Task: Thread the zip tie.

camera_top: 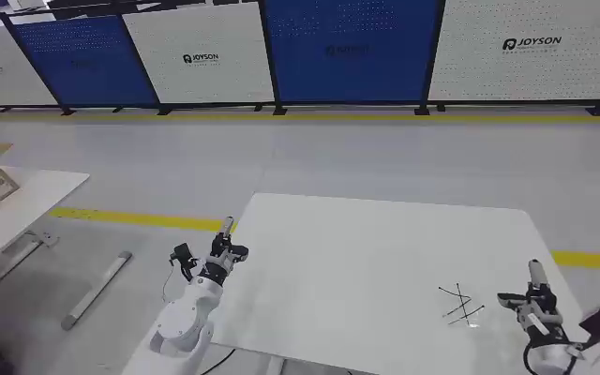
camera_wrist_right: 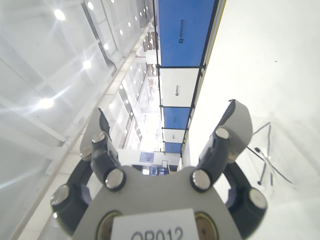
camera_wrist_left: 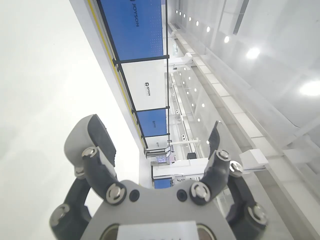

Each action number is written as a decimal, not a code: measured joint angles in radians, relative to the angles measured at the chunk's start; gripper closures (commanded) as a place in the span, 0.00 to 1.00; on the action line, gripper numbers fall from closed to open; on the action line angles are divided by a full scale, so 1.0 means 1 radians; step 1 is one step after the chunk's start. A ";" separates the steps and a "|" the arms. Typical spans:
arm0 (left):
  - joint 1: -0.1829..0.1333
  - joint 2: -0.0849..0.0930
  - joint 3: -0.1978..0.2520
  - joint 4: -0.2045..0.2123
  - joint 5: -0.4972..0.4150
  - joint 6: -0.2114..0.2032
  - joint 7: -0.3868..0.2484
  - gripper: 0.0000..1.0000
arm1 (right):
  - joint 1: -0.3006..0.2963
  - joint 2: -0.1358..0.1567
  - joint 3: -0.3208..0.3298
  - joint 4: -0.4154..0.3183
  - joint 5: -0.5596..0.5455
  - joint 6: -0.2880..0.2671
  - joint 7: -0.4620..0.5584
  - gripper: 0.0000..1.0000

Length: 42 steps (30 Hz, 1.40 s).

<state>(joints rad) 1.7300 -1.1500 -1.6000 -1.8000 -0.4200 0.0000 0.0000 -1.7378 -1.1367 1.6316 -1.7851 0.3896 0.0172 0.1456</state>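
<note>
Hall: blue and white partition panels [camera_top: 352, 52] stand in a row along the far side.
Floor: grey floor [camera_top: 281, 155], with a yellow line [camera_top: 141, 218] passing behind the work table.
Table: white table [camera_top: 375, 262] with a plain top. A second white table [camera_top: 33, 192] stands well apart, at the left edge of the top view.
Left arm: the white left arm [camera_top: 187, 319] stands at the table's left edge, near the front corner. Its wrist is raised and turned toward the panels.
Right arm: the right arm [camera_top: 548, 352] is at the table's front right corner. Its wrist is also raised and turned toward the far side.
Left gripper: the left gripper [camera_wrist_left: 157, 136] has its fingers spread wide and holds nothing. It is tilted up, so the ceiling lights lie behind the fingers.
Right gripper: the right gripper [camera_wrist_right: 166, 108] is also spread wide and holds nothing. It is near the zip ties but does not touch them.
Zip ties: a few thin black zip ties [camera_top: 459, 305] lie flat and cross each other. They are on the front right part of the table, just beside the right gripper and well apart from the left one.
</note>
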 measured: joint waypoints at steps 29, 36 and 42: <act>0.000 0.000 0.000 0.000 0.000 0.000 0.000 0.00 | 0.061 0.064 0.240 0.073 -0.033 -0.031 0.734 0.00; 0.000 0.000 0.000 0.000 0.000 0.000 0.000 0.00 | 0.166 0.085 0.211 0.173 -0.201 0.041 0.795 0.00; 0.000 0.000 0.000 0.000 0.000 0.000 0.000 0.00 | 0.268 0.103 0.122 0.260 -0.377 0.074 0.918 0.00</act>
<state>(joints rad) 1.7300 -1.1500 -1.6000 -1.8000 -0.4200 0.0000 0.0000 -1.4703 -1.0340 1.7533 -1.5255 0.0130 0.0917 1.0637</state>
